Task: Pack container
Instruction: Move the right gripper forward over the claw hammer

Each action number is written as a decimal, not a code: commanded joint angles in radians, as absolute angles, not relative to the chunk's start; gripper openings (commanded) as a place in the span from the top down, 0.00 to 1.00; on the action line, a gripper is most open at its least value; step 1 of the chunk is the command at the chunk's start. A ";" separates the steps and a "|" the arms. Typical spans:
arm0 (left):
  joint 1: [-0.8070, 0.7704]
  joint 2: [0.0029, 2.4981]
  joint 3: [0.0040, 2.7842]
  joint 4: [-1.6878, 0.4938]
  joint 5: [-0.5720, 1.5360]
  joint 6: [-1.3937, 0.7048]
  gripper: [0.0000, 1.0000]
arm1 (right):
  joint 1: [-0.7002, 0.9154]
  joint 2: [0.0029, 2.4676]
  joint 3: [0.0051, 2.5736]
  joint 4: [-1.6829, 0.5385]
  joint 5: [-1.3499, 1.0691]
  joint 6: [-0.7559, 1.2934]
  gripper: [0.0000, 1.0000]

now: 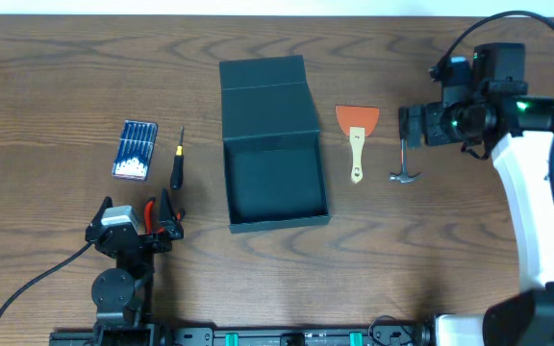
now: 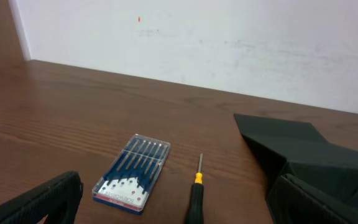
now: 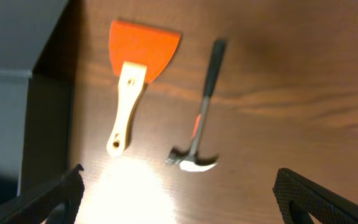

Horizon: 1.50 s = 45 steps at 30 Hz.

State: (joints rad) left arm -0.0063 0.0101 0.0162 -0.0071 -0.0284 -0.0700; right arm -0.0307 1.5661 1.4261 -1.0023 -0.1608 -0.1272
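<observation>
box [image 1: 275, 183]: likely light cardboard, crushable walls | hold: I'd pinch the lid [image 1: 265, 91] at its free edge | my left end effector [image 1: 160, 213], right end effector [image 1: 410, 127]: both apart, empty

Overhead looks straight down; left wrist looks low toward the wall [image 2: 229, 43], right wrist down, close; all share the box [image 1: 272, 144].

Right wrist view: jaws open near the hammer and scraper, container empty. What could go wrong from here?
1. The hammer lies flat and its handle is thin, so the open right gripper may slip off it or scrape the table.
2. The orange scraper lies just beside the hammer and could get nudged.
3. If the hammer is gripped by the handle, its heavy head may swing and clip the wall of the container.
</observation>
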 commanded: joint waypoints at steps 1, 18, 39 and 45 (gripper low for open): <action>-0.001 0.004 0.005 -0.026 -0.030 -0.056 0.02 | -0.039 1.595 1.444 -1.011 -0.202 -0.105 0.01; -0.001 0.004 0.005 -0.026 -0.030 -0.056 0.01 | -0.038 1.936 1.438 -1.113 -0.092 -0.105 0.01; -0.001 0.004 0.005 -0.026 -0.030 -0.056 0.01 | -0.038 1.982 1.278 -0.997 -0.022 -0.083 0.01; -0.001 0.004 0.005 -0.026 -0.030 -0.056 0.02 | -0.038 1.982 1.265 -0.977 -0.006 -0.062 0.01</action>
State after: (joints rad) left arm -0.0063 0.0101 0.0162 -0.0071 -0.0284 -0.0700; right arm -0.0307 1.9739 1.2697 -0.9813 -0.0273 -0.0963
